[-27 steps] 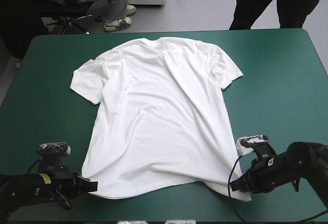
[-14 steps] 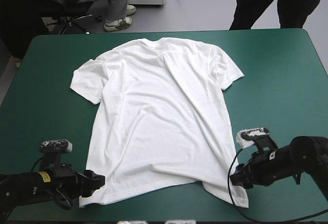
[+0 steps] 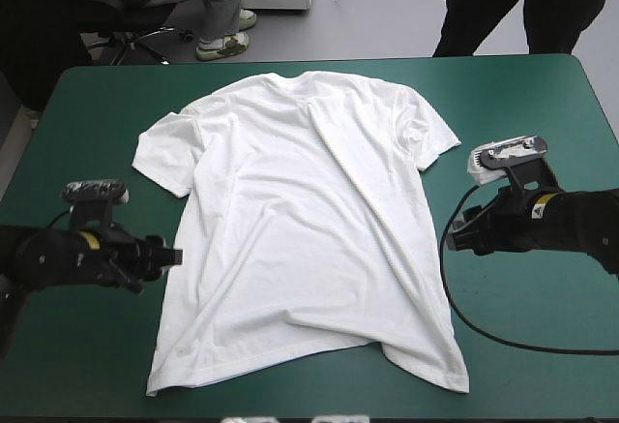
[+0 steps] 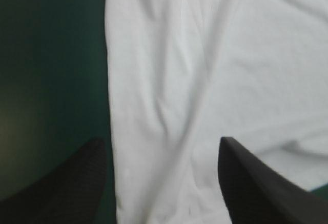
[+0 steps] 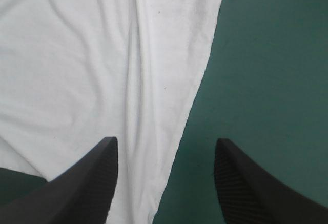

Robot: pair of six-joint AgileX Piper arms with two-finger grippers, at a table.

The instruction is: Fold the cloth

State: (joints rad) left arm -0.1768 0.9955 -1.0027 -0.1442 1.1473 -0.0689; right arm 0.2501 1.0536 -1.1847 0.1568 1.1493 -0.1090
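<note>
At opposite edges of the T-shirt [image 3: 300, 220], left tool [image 4: 161, 142] and right tool [image 5: 164, 141] gape wide, finger bases cut off.

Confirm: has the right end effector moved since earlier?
Yes. The right end effector went from the T-shirt near hem corner toward the table far edge, now beside its side edge.

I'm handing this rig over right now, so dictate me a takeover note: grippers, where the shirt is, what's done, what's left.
Left gripper: open, holding nothing, at the T-shirt's left side edge.
Right gripper: open, holding nothing, at its right side edge.
T-shirt: spread flat on the table, collar toward the far edge, several diagonal ridges across it.
Done: spreading.
Left: all folds.
</note>
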